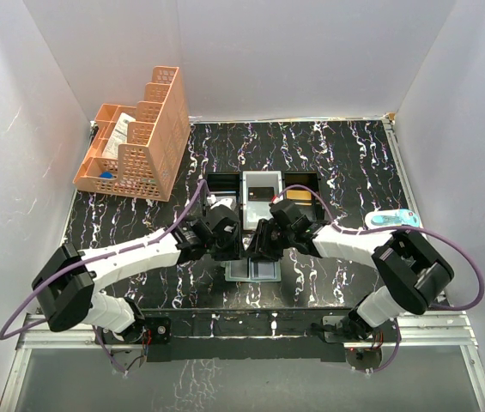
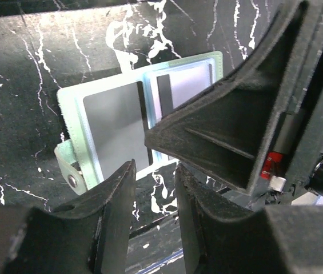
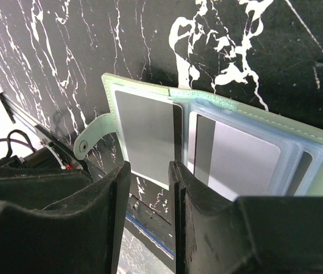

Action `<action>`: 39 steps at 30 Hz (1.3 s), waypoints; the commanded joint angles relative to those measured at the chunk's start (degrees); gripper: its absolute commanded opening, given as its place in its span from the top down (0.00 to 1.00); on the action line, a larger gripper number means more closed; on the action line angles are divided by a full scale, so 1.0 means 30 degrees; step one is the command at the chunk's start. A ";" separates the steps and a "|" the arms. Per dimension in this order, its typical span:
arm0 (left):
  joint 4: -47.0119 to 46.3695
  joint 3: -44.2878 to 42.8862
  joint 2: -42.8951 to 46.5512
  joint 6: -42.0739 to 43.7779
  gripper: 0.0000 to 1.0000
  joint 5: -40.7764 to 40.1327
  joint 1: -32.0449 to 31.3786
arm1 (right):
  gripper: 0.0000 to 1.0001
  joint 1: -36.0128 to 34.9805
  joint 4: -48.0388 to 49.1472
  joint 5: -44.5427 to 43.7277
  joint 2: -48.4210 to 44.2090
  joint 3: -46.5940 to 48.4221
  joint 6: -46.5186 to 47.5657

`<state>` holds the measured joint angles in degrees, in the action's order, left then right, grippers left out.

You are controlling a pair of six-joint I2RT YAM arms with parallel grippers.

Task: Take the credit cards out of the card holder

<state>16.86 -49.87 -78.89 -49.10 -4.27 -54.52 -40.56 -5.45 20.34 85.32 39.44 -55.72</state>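
Left gripper and right gripper hover narrowly parted, empty, over the opened card holder. Extraction step; cards look seated. Next: pinch one card edge.

Bright even light, soft shadows, card holder glossy

From above, the left arm and right arm are hiding most of the card holder. In the left wrist view the right jaws are covering its right panel; the right wrist view is cropping its end.
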 commanded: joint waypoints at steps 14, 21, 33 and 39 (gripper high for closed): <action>0.0618 0.1345 -0.2957 -0.0625 0.88 0.0268 0.0638 | 0.73 -0.0104 -0.1156 -0.2093 0.0723 -0.0398 0.0733; -0.0176 0.2375 -0.2921 -0.0611 0.89 0.0795 0.0654 | 0.73 -0.0104 -0.0579 -0.1707 0.1046 -0.0872 0.0537; -0.0949 0.2969 -0.3180 -0.0974 0.90 0.1576 0.0654 | 0.74 -0.0126 0.0170 -0.1510 0.1773 -0.1095 0.0490; -0.1035 0.3289 -0.3052 -0.1172 0.90 0.1587 0.0654 | 0.76 -0.0157 0.0967 -0.0926 0.1961 -0.1149 0.0459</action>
<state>10.26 -43.07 -87.05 -52.21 0.23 -52.45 -40.91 -2.35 19.44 89.58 37.65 -55.59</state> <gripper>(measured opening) 0.104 0.242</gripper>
